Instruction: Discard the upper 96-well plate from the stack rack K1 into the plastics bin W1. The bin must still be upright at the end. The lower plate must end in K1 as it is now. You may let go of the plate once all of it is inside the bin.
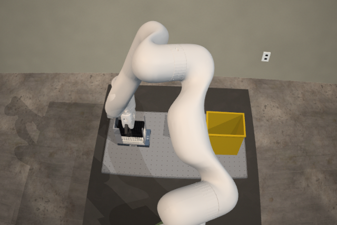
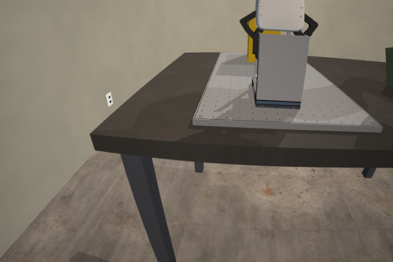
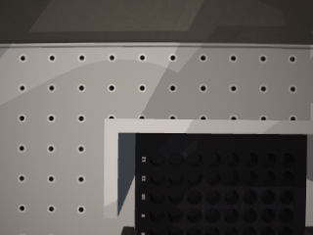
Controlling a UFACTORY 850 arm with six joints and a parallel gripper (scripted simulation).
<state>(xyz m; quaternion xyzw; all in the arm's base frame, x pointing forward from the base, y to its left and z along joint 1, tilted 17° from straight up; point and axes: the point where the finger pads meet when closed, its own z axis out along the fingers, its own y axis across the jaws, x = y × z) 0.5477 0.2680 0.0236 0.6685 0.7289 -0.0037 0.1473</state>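
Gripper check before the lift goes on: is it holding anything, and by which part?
Yes: the gripper is shut on the upper black 96-well plate in rack K1, fingers wide across its opposite side edges; the exact contact points are hidden.

A black well plate (image 1: 135, 129) is held level above a white one (image 1: 132, 140) in the grey rack (image 2: 280, 69), near the worktop's left edge; the yellow bin (image 1: 226, 136) stands upright toward the right edge.

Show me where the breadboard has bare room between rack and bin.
Bare patches: the front strip of the breadboard, below the rack; also the stretch toward the bin, though the arm hangs over it in the top view. Crowded: inside the rack, where the pincer is shut on the black plate.
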